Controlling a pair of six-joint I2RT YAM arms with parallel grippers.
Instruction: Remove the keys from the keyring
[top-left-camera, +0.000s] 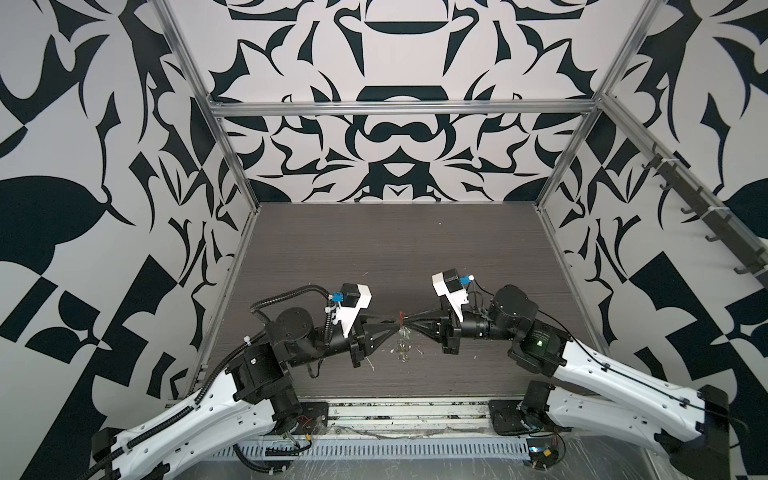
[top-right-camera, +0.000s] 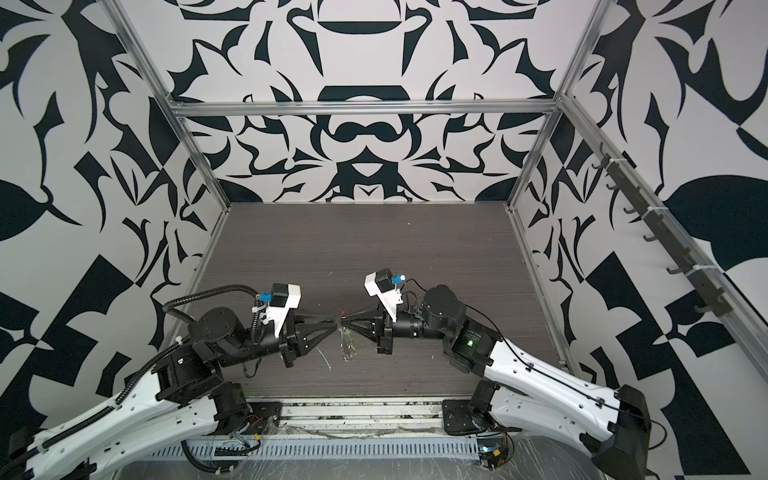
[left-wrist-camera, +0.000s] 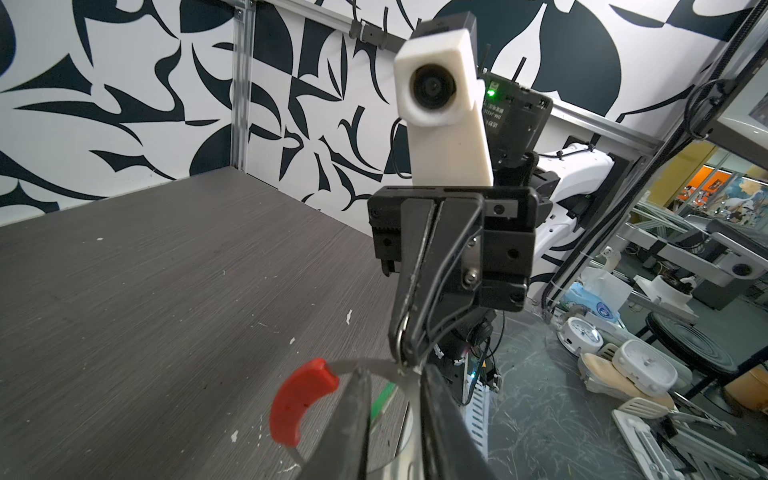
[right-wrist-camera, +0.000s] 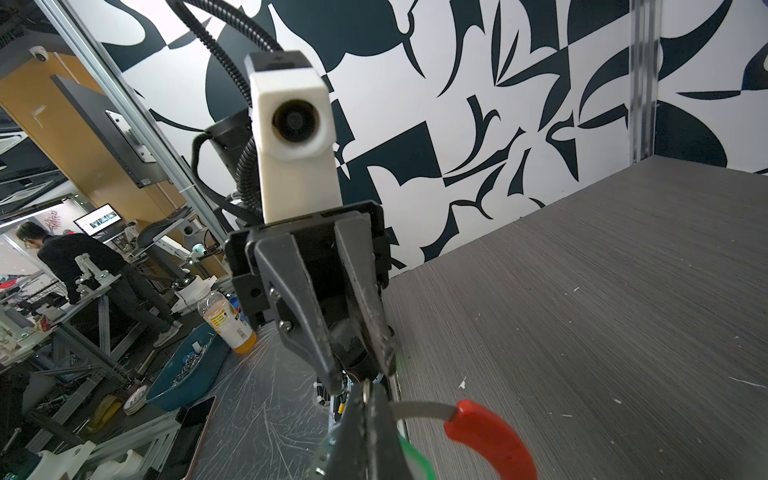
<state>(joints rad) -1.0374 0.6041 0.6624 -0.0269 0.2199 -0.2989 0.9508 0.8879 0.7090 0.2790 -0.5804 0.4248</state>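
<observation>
Both grippers meet tip to tip above the table's near middle. The keyring (left-wrist-camera: 365, 366), a thin grey hoop with a red sleeve (left-wrist-camera: 301, 401) (right-wrist-camera: 490, 436) (top-left-camera: 400, 316), hangs between them. My right gripper (right-wrist-camera: 368, 392) (top-left-camera: 407, 325) (top-right-camera: 346, 323) is shut on the keyring, and a small silver ring edge shows at its tips. My left gripper (left-wrist-camera: 392, 374) (top-left-camera: 394, 329) (top-right-camera: 335, 326) is open, its fingers (left-wrist-camera: 353, 424) standing either side of the hoop. A key's green tag (left-wrist-camera: 384, 399) (right-wrist-camera: 415, 459) shows between them. The keys (top-left-camera: 402, 350) (top-right-camera: 347, 350) dangle below in both top views.
White flecks (left-wrist-camera: 349, 316) lie scattered on the dark wood-grain tabletop (top-left-camera: 374, 249). Patterned walls and aluminium posts (top-left-camera: 232, 158) close the back and sides. Both arm bases sit along the front rail (top-left-camera: 407, 415).
</observation>
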